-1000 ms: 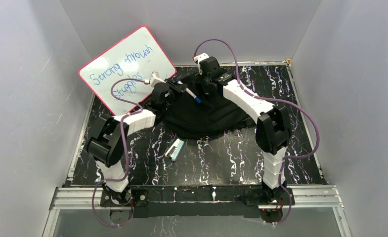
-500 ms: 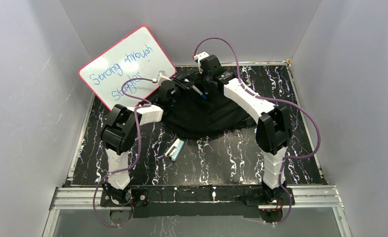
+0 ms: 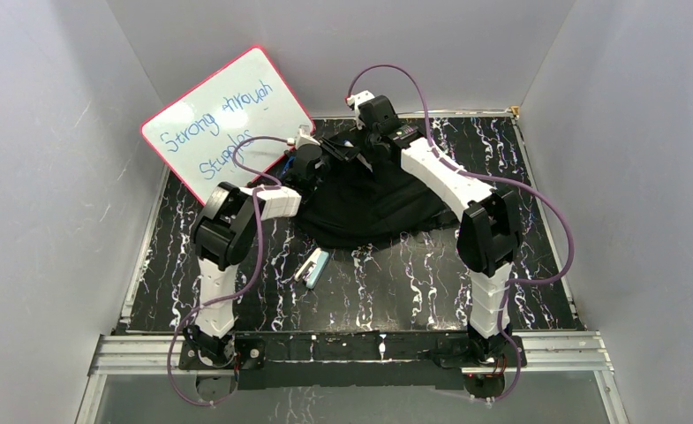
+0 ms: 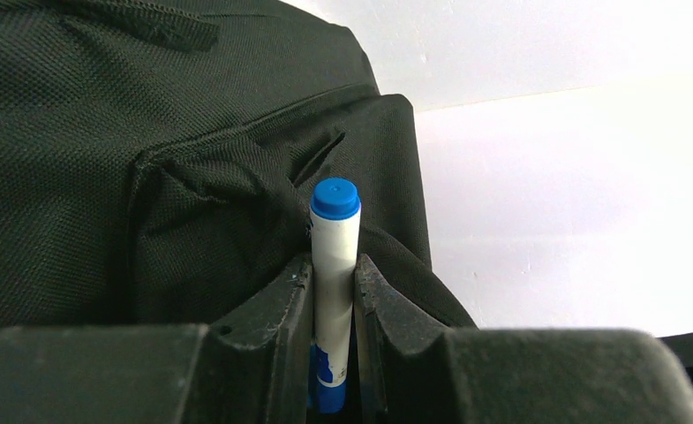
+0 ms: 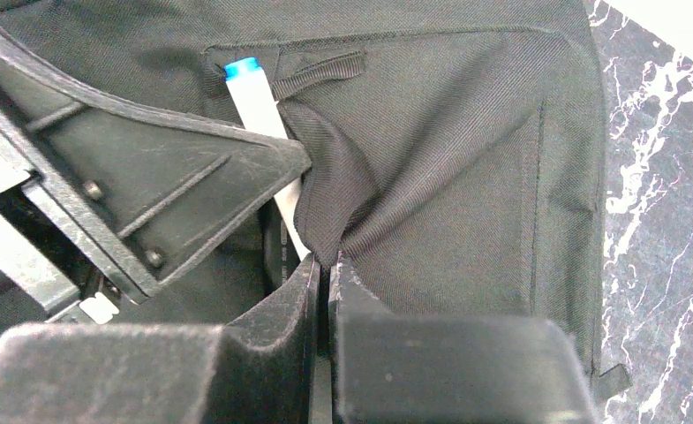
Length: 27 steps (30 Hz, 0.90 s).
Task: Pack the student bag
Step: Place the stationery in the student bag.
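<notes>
The student bag, black and soft, lies at the back middle of the table. My left gripper is shut on a white marker with a blue cap, which points at a fold in the bag. My right gripper is shut on the edge of a pocket flap of the bag and holds it up. In the right wrist view the marker reaches past the left gripper's finger, its cap at the pocket's upper edge. From above, both grippers meet over the bag's far end.
A pink-rimmed whiteboard with blue writing leans against the back-left wall. A small pale stapler-like object lies on the black marbled table in front of the bag. White walls close in three sides.
My left arm has swung right and toward the back, carrying the marker from beside the whiteboard to the bag's pocket by my right gripper. The right arm has barely moved.
</notes>
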Available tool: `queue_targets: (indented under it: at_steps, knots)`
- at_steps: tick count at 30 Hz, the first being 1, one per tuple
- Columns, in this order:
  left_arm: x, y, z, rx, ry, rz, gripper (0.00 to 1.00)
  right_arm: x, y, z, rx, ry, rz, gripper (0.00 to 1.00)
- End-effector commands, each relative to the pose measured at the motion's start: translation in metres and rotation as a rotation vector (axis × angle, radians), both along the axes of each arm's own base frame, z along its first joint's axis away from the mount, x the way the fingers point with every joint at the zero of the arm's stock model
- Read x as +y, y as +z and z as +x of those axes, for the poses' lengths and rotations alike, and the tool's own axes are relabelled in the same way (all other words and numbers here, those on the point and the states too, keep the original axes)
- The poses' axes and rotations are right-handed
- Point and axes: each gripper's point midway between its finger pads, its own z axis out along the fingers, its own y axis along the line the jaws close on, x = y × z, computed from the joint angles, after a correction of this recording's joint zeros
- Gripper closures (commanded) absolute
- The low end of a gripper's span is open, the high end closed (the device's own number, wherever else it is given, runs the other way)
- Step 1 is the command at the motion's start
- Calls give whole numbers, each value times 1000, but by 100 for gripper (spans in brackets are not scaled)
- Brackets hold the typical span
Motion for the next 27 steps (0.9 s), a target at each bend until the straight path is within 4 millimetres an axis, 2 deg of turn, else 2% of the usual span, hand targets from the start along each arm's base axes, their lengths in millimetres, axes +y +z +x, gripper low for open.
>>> queue_targets:
  at_steps: [1, 6, 13, 17, 23, 27]
  knots:
    - [-22, 24, -5, -52, -68, -40, 100, 19, 78, 4, -148, 32, 149, 100]
    - [-29, 24, -12, -49, -89, -44, 100, 15, 76, 8, -153, 11, 135, 100]
    - [-16, 19, -29, -26, -64, -35, 100, -2, 71, 19, -141, -118, 115, 100]
    - [-15, 13, -34, -15, -72, -29, 100, -3, 71, 21, -136, -141, 128, 100]
    - [-22, 11, -33, -16, -96, -33, 100, -3, 74, 20, -134, -134, 140, 100]
    - [-35, 15, -28, -35, -141, -42, 100, 2, 72, 18, -123, -103, 151, 100]
